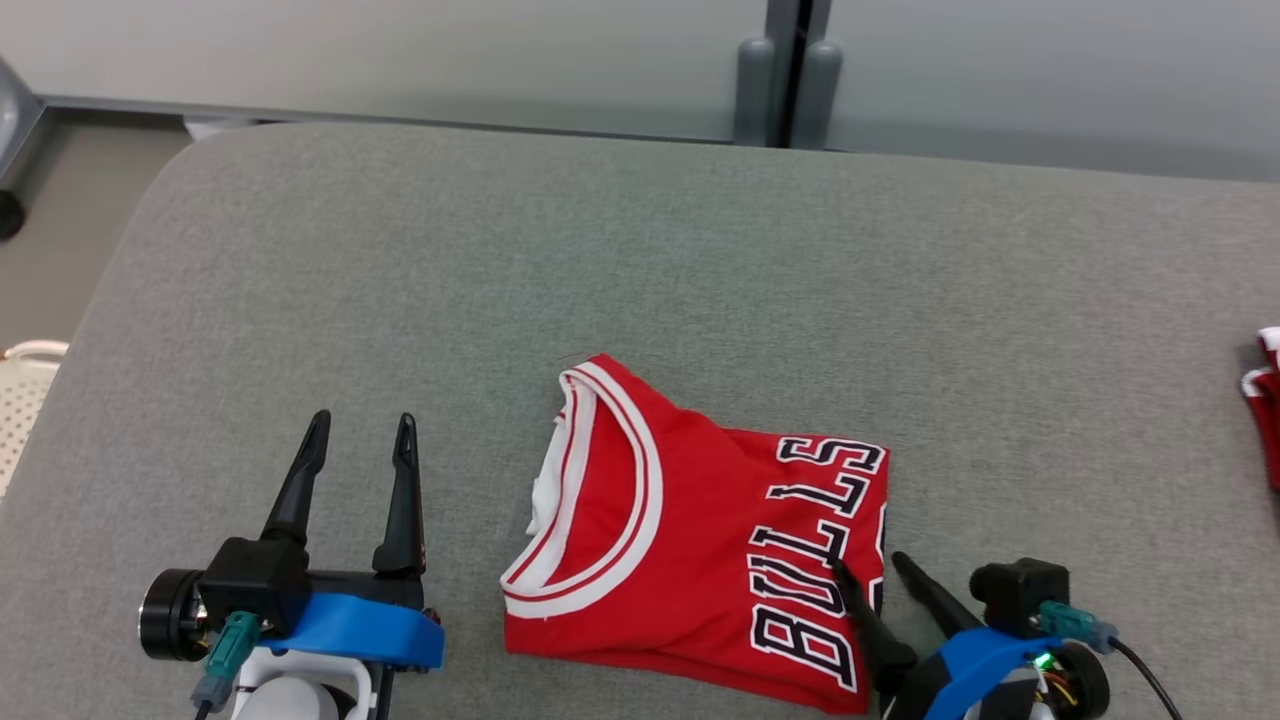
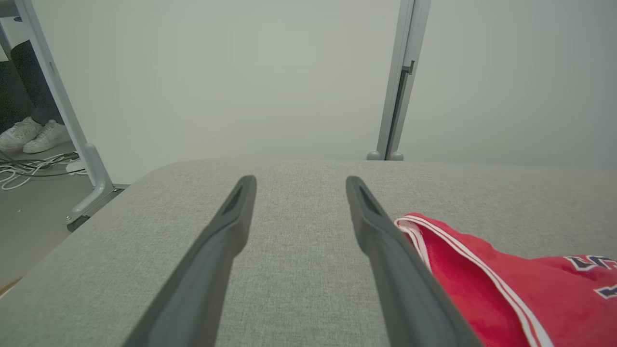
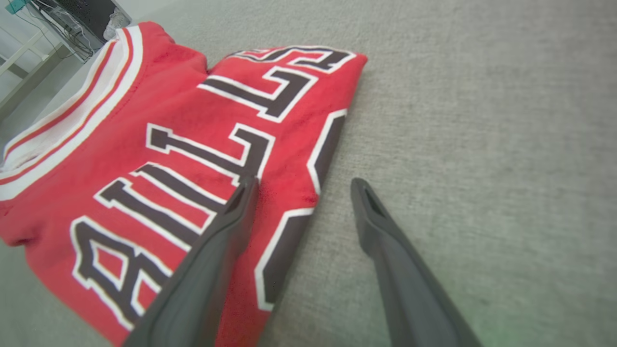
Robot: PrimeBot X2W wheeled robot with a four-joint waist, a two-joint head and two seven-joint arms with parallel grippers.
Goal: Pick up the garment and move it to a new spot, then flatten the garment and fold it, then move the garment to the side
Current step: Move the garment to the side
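At the far left, off the edge of the grey fabric-covered desk, a white perforated basket pokes into view. Next come my left fingers, spread as wide as they go and holding nothing. They hang over bare grey cloth just beside the garment, touching neither it nor anything else that I can see.

In the middle, near my edge of the desk, lies the red sleeveless basketball jersey with white-trimmed collar and black lettering. It is folded into a compact, roughly square stack with the collar toward my left side. I judge it light, soft and limp. It won't break, but the layers should slide apart and the fold fall open if I lift by one corner or by the top layer alone. The better hold is probably through the whole thickness at a folded edge, one grip at each side.

My right fingers are also fully apart and empty. They straddle the jersey's lettered edge, one finger over the red cloth, the other over bare desk. Whether the tip presses the fabric I cannot tell.

At the far right edge, well apart, lies another piece of red and white cloth.
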